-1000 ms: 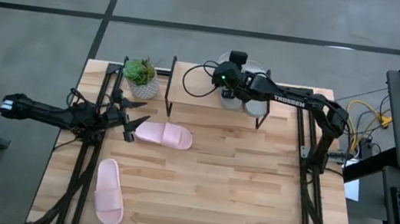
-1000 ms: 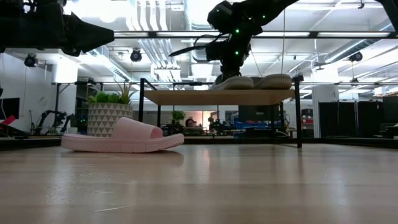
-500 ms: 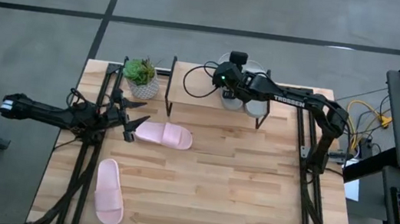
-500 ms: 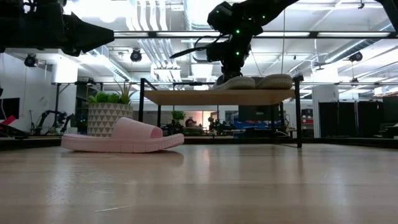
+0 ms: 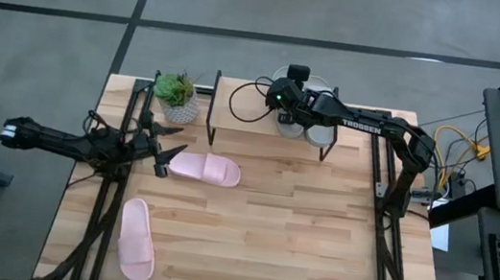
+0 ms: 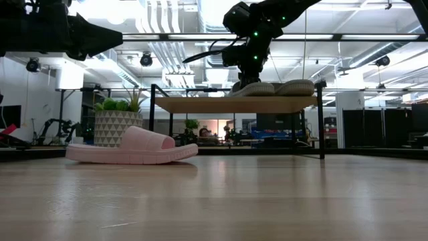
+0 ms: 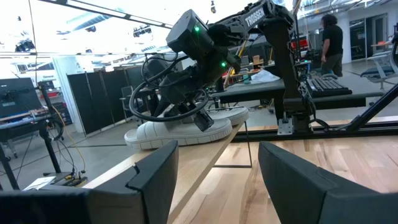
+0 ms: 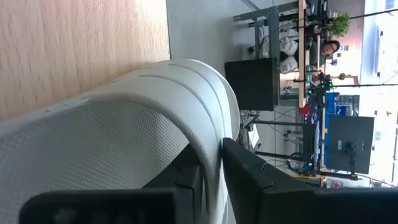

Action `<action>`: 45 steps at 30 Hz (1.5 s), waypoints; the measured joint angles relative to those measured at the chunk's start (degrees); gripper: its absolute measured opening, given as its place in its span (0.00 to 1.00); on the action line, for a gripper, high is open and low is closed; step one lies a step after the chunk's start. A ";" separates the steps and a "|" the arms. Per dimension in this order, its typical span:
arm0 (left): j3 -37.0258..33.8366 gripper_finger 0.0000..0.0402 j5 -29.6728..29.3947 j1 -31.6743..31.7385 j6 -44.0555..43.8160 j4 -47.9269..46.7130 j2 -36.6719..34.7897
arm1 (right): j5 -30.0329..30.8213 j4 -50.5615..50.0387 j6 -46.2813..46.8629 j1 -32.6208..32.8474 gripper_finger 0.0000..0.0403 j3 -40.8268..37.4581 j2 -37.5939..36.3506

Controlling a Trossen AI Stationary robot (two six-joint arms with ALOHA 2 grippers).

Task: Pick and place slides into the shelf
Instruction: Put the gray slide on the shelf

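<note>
On the light wooden desk (image 5: 278, 221), 1 light pink slide sandal (image 5: 136, 239) lies near the left front corner. Farther back lies a 2nd pink slide (image 5: 205, 167), the left end effector (image 5: 167, 149) hovering just beside its left end, fingers spread wide and empty. At the far edge, the low wooden-topped shelf with black legs (image 6: 234, 104) carries 2 white slides (image 6: 271, 88). The right end effector (image 5: 288, 114) is at one slide's strap (image 8: 186, 106), fingers narrow around it.
</note>
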 joint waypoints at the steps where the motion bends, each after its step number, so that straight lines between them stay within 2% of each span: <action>1: 0.00 0.52 0.00 -0.02 0.01 0.00 0.00 | 0.00 0.00 0.14 0.00 0.14 0.00 0.00; 20: 0.00 0.52 0.00 -0.02 -0.01 0.02 0.04 | 0.33 -2.47 1.79 0.00 0.32 0.02 -0.07; 37: 0.00 0.52 0.00 -0.02 0.01 0.00 0.07 | -0.73 -5.94 8.25 0.13 0.36 0.04 -3.74; 41: 0.00 0.52 0.00 -0.02 0.01 0.00 0.09 | -4.10 -6.66 10.80 0.26 0.36 0.04 -5.32; 45: 0.00 0.52 -0.10 -0.02 -0.01 0.00 0.08 | -4.33 -6.55 11.13 0.28 0.36 0.04 -5.60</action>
